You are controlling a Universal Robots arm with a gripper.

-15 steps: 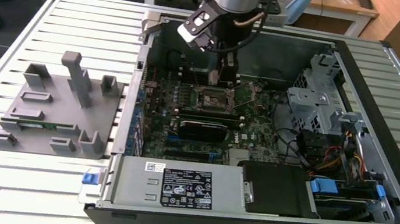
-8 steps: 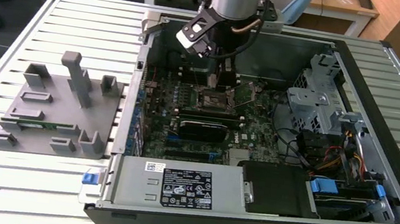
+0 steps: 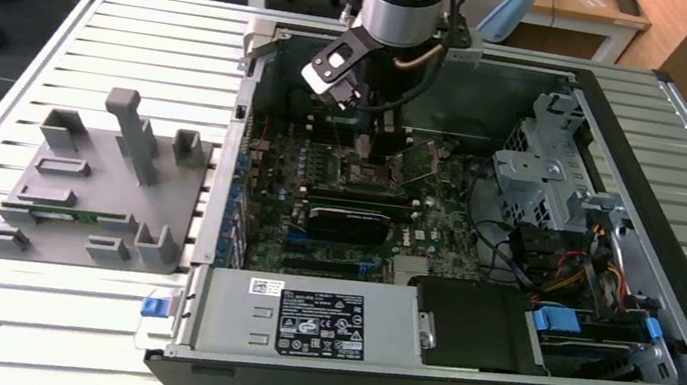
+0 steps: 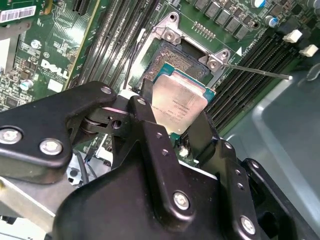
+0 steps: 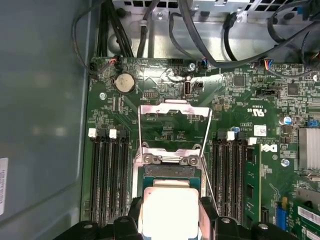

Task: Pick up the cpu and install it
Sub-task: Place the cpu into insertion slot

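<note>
The cpu (image 4: 177, 102), a flat square chip with a silvery top, is pinched by its edges between my gripper's (image 4: 177, 109) two black fingers (image 4: 146, 116). It hangs tilted just above the open socket (image 4: 167, 57) on the green motherboard (image 4: 45, 55). In the first wrist view the cpu (image 5: 170, 210) sits between the fingertips of the gripper (image 5: 171, 214), right before the socket (image 5: 167, 172), whose metal load plate (image 5: 172, 117) is swung up. In the exterior view my gripper (image 3: 375, 141) reaches down into the computer case (image 3: 676, 128) over the socket area (image 3: 374, 172).
Memory slots (image 5: 110, 175) flank the socket on both sides. A thin socket lever (image 4: 255, 72) sticks out beside it. Cables (image 5: 200, 30) and a drive cage (image 3: 548, 171) line the case walls; the power supply (image 3: 298, 322) fills the near corner. A grey parts fixture (image 3: 103, 179) stands at the exterior view's left.
</note>
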